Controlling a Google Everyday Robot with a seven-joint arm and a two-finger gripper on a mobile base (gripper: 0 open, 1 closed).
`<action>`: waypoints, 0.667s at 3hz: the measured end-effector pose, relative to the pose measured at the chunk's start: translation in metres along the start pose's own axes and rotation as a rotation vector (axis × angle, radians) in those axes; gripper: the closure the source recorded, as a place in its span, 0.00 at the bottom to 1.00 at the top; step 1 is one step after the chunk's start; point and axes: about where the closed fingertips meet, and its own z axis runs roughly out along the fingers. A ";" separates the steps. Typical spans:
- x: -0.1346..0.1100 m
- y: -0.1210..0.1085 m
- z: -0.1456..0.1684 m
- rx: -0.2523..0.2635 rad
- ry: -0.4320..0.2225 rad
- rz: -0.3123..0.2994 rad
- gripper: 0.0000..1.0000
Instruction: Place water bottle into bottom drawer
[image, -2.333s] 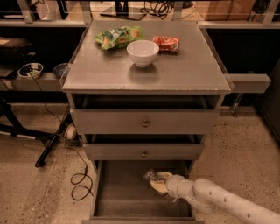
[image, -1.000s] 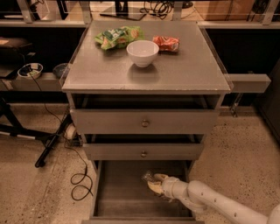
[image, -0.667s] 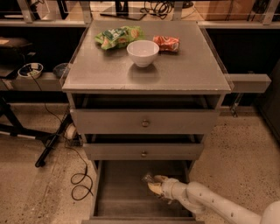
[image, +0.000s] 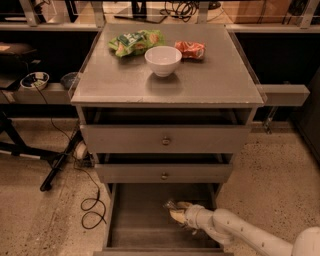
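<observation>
The bottom drawer (image: 135, 227) of the grey cabinet is pulled out, showing a plain grey floor. My gripper (image: 177, 212) reaches into it from the lower right, at the drawer's right middle, low over the floor. Its pale yellowish fingers (image: 179, 216) are opening around the water bottle (image: 171, 204), which shows only as a small clear glinting shape at the fingertips. The white arm (image: 240, 232) runs off toward the bottom right corner.
The two upper drawers with round knobs (image: 166, 141) stand slightly open. On the cabinet top are a white bowl (image: 163, 60), a green snack bag (image: 135, 42) and an orange-red packet (image: 190, 50). A black cable (image: 92, 202) and stand legs lie on the floor to the left.
The gripper with the bottle has shifted slightly left and lower inside the bottom drawer. Nothing else has moved.
</observation>
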 end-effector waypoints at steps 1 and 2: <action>0.000 0.000 0.000 0.000 0.000 0.000 0.44; 0.000 0.000 0.000 0.000 0.000 0.000 0.20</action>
